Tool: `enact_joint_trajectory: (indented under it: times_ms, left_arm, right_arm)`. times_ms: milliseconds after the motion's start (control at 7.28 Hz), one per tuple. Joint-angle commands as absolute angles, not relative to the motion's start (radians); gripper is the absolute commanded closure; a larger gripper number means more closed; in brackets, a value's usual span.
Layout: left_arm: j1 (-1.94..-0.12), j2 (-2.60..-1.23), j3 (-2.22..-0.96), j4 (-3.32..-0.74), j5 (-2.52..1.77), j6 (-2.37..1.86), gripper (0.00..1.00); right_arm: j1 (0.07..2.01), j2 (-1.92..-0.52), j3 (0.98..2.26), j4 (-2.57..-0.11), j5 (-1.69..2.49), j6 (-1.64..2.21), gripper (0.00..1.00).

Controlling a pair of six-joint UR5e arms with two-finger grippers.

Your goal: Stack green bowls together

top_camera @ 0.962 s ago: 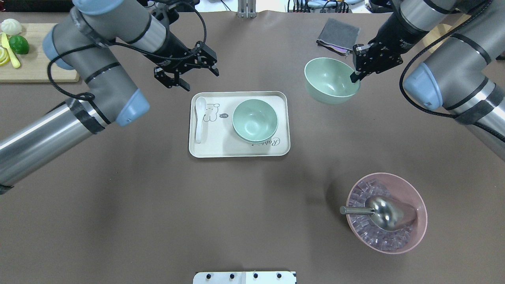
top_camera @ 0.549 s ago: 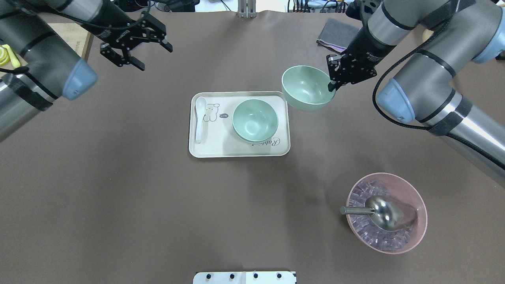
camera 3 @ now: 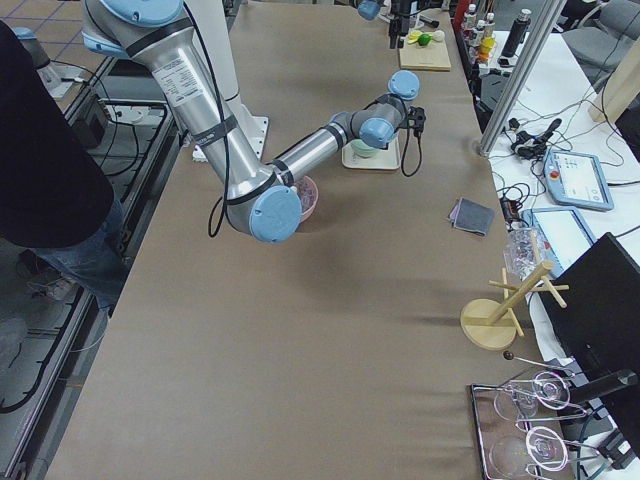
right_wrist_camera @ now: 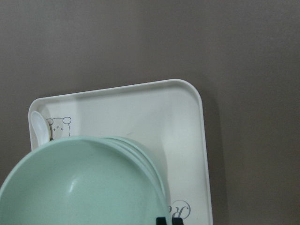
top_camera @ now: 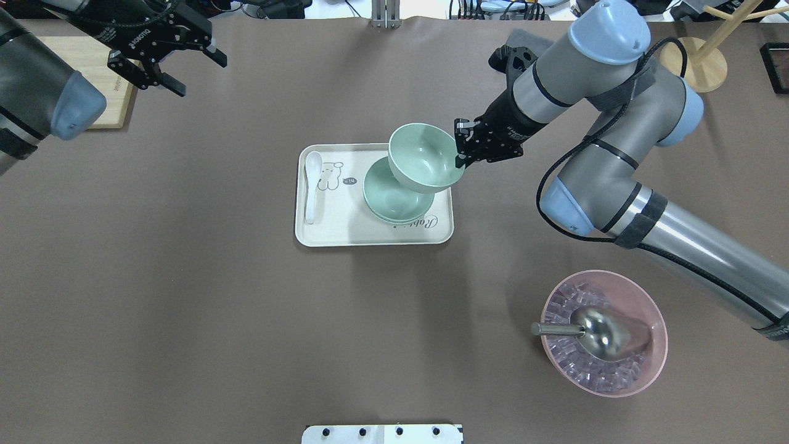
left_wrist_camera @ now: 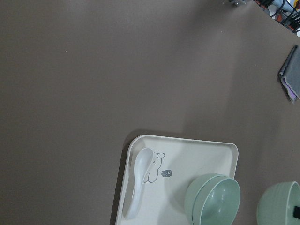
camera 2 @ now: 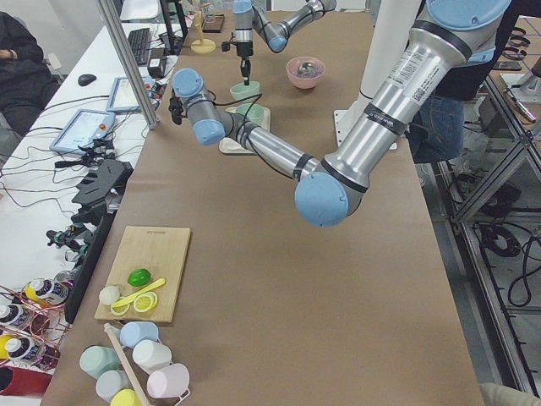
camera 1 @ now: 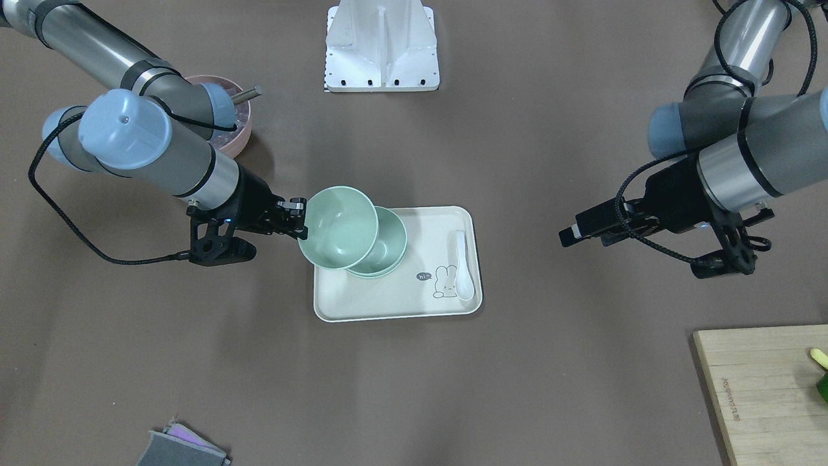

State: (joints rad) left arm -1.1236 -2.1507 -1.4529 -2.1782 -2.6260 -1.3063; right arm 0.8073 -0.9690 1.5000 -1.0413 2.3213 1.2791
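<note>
- Table [top_camera: 185, 308]: brown matte surface that carries everything listed below.
- Right arm [top_camera: 696, 246]: reaches in from the robot's right and across to the middle of the table, with its wrist over the tray's far right corner.
- Left arm [top_camera: 31, 80]: drawn back to the far left corner, well apart from the tray.
- Cutting board [camera 1: 763, 388]: pale wood, at the robot's far left, partly under the left arm in the overhead view.
- Tray [top_camera: 345, 225]: cream, rectangular, rounded corners, with a rabbit drawing, at mid-table.
- Pink bowl [top_camera: 650, 364]: near right of the table, filled with clear cubes and a metal scoop [top_camera: 601, 333].
- Stacked green bowls [top_camera: 388, 200]: two nested, upright, on the right half of the tray; the left wrist view shows the double rim.
- Held green bowl [top_camera: 425, 154]: raised and tilted, partly over the far right edge of the stack, not nested in it.
- Cloth [left_wrist_camera: 290, 75]: grey, folded, beyond the tray on the robot's right.
- Spoon [top_camera: 311, 185]: white, lying along the tray's left edge.
- Right gripper [top_camera: 460, 157]: clamped on the held bowl's right rim, one finger inside and one outside.
- Left gripper [top_camera: 202, 77]: fingers spread wide, holding nothing.
</note>
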Motion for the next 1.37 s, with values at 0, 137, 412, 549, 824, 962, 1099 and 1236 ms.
enact_joint_trajectory:
  times_ms: [0, 137, 412, 549, 824, 962, 1099, 1236]
  left_arm:
    - [-1.121, -2.149, -1.45, -2.177, -2.62, -1.305, 0.02]
    - [-1.121, -2.149, -1.451, -2.177, -2.62, -1.305, 0.02]
    - [-1.12, -2.148, -1.45, -2.177, -2.617, -1.305, 0.02]
    - [-1.118, -2.148, -1.45, -2.177, -2.617, -1.307, 0.02]
    - [-1.117, -2.149, -1.445, -2.177, -2.614, -1.307, 0.02]
    - [-1.117, -2.149, -1.445, -2.177, -2.614, -1.307, 0.02]
    - [-1.117, -2.149, -1.445, -2.177, -2.614, -1.307, 0.02]
    - [-1.117, -2.149, -1.445, -2.177, -2.614, -1.307, 0.02]
  right_arm:
    - [0.756, -0.968, 1.502, -0.985, 2.283, 1.308, 1.0]
    - [0.741, -0.971, 1.5, -0.977, 2.26, 1.308, 1.0]
    - [0.741, -0.973, 1.496, -0.976, 2.257, 1.296, 1.0]
    - [0.741, -0.97, 1.494, -0.977, 2.255, 1.296, 1.0]
    - [0.741, -0.969, 1.49, -0.977, 2.183, 1.296, 1.0]
    - [0.741, -0.969, 1.489, -0.977, 2.177, 1.295, 1.0]
    - [0.741, -0.968, 1.489, -0.977, 2.172, 1.295, 1.0]
    - [0.741, -0.968, 1.488, -0.977, 2.172, 1.296, 1.0]
